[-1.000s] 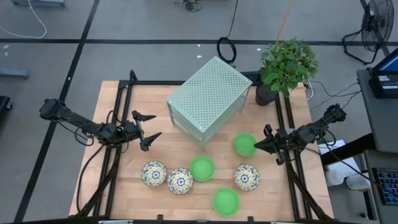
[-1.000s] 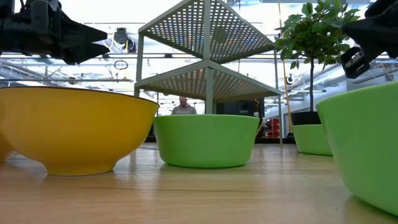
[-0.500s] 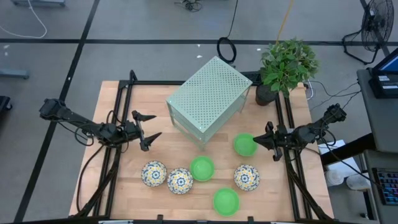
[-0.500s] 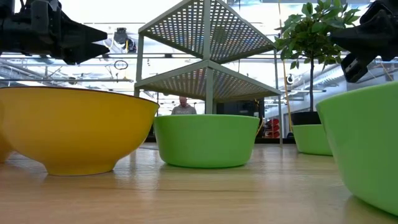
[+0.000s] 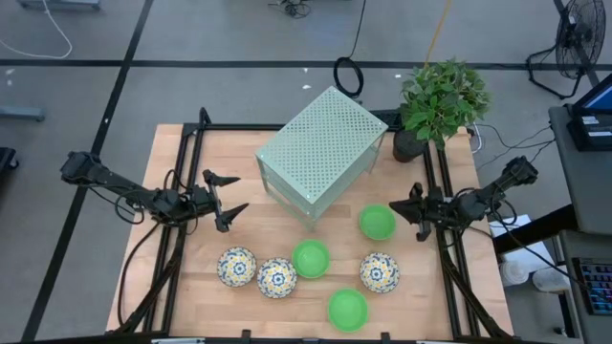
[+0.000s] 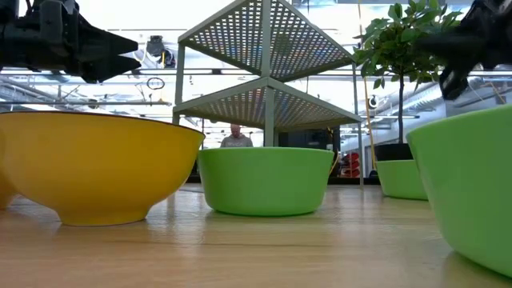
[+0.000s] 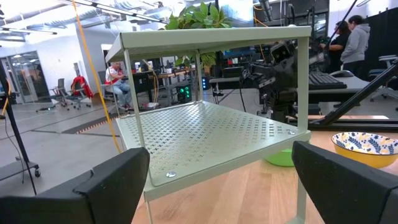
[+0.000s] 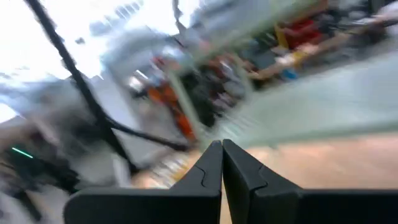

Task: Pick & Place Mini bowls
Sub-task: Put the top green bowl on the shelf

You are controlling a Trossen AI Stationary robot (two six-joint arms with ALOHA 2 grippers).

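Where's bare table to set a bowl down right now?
Free: the strip between the perforated box and the table's left rail, under the left hand; also the near-left corner. Crowded: the near middle, among the bowls by the shut right hand.

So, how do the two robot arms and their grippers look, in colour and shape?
Both arms are dark, thin and jointed, with black cables along them. The left gripper ends in two pointed black fingers of blocky matte plastic. The right gripper is equally black, with two notched fingers. No markings show.
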